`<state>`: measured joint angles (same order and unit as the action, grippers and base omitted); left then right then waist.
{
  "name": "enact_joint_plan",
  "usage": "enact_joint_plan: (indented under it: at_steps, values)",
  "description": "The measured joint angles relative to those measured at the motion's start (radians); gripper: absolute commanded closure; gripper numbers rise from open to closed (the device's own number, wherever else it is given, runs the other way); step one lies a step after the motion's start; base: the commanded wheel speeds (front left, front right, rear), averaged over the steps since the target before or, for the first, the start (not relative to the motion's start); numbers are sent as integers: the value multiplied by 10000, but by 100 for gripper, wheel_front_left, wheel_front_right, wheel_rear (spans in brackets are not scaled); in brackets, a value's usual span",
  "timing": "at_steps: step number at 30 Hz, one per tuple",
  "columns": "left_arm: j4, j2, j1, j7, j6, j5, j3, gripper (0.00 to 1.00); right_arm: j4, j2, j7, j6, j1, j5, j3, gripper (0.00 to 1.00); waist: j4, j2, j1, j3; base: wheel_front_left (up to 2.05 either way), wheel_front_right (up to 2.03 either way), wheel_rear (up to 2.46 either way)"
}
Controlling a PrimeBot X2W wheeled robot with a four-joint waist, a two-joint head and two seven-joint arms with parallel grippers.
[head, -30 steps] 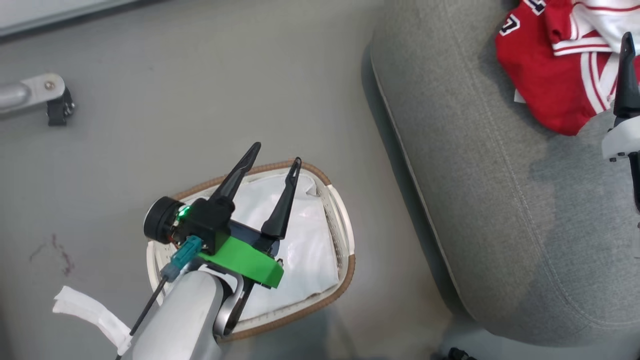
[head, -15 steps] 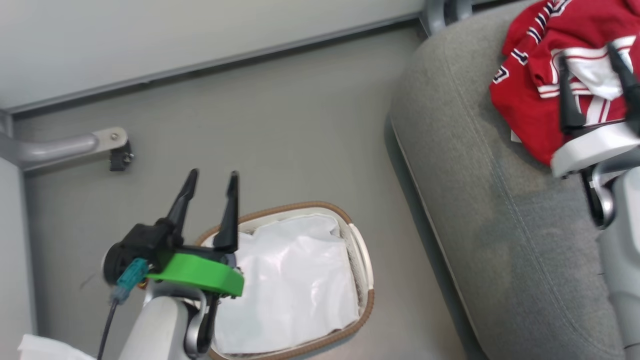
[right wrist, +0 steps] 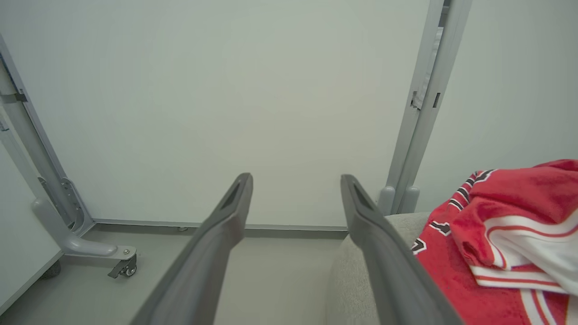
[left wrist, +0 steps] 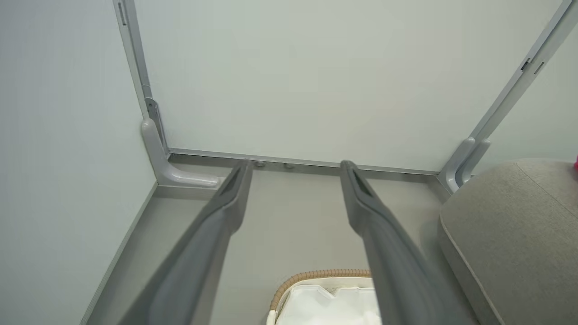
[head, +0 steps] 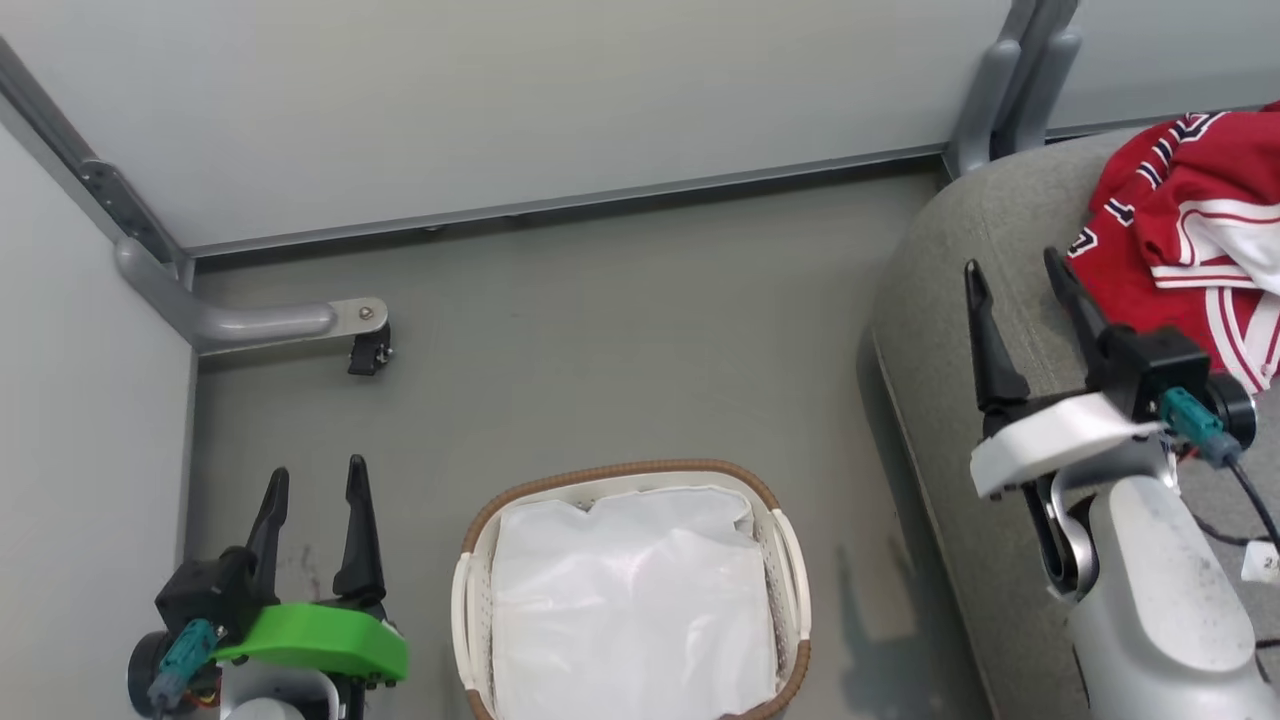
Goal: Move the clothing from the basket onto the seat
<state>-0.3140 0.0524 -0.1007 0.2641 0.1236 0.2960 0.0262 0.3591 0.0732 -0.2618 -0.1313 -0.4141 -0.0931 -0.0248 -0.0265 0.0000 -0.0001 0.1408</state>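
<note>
Now I've drawn both arms back; left gripper [head: 317, 470] and right gripper [head: 1012, 262] gape wide, empty. At 2 o'clock the bright red striped garments [head: 1170, 230] lie on the grey fabric seat [head: 925, 335]; the white perforated plastic basket [head: 620, 468] at 6 o'clock shows none, so probably done.

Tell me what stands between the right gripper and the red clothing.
Nothing visible does. The right gripper, open and empty, hangs above the seat just beside the clothing, which already lies on that seat.

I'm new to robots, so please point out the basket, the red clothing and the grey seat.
Basket [head: 625, 467]: head view, brown woven rim.
Clothing [head: 1140, 290]: head view, white-striped red fabric.
Seat [head: 925, 300]: head view, bare grey cushion.
</note>
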Motion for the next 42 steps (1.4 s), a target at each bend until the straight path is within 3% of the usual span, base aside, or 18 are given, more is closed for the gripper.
enact_joint_plan:
  at_steps: [5,14,36,37,42]
  values:
    - [-105,-13,399,-2,6,38,-198,0,-412,-213,0,0,1152,44,-165,0,228,0,0,-367,0,0,0]
    - [79,-19,1158,-2,35,151,-207,0,-656,-251,0,-2,2559,-947,368,0,345,0,0,-803,0,0,0]
    - [-42,-21,1270,-2,40,291,146,0,-245,-251,0,-2,3007,-1260,535,0,402,0,0,-1036,0,0,0]
    - [-77,-21,1270,-2,40,314,167,100,-240,-251,0,0,3022,-1267,543,100,404,0,0,-1040,0,0,0]
    - [-468,-54,1309,-6,38,339,190,100,146,-332,40,-2,3186,-1277,550,100,403,0,0,-1044,0,0,0]
